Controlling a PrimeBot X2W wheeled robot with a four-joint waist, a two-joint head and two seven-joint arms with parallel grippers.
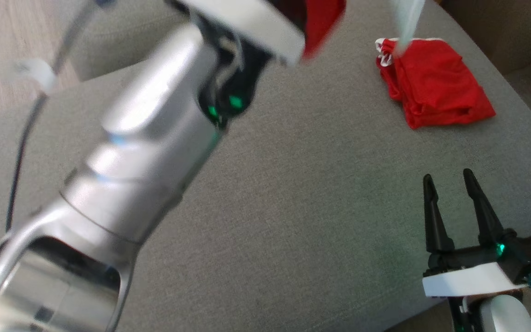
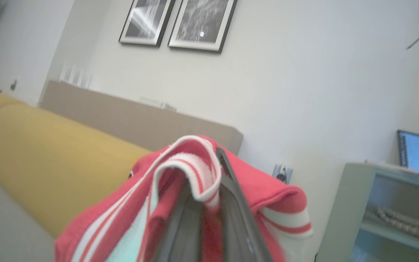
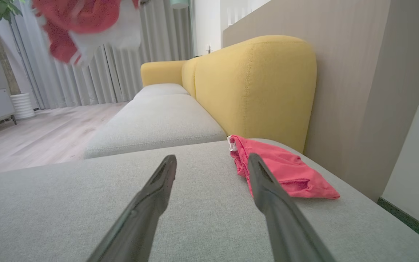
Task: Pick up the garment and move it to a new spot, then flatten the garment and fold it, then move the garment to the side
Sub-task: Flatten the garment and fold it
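You've got the left gripper (image 2: 216,171) clamped shut on the striped garment (image 2: 180,171): its red cloth and white ribbed edge drape over both dark fingers (image 2: 231,189), held up in the air with the yellow sofa back (image 2: 49,156) and a pale wall behind it. In the head view your left arm (image 1: 155,138) reaches up and across the frame, blurred, with a bit of the red cloth at the top edge. From the right wrist you can see the same garment hanging high at the upper left, well apart from the grey cushion (image 3: 195,218) below. Your right gripper (image 1: 447,175) rests low over the near edge of that cushion, jaws spread wide and holding nothing. A folded red garment (image 1: 431,87) lies on the cushion's far right part, near the sofa back, just beyond the right finger in the right wrist view
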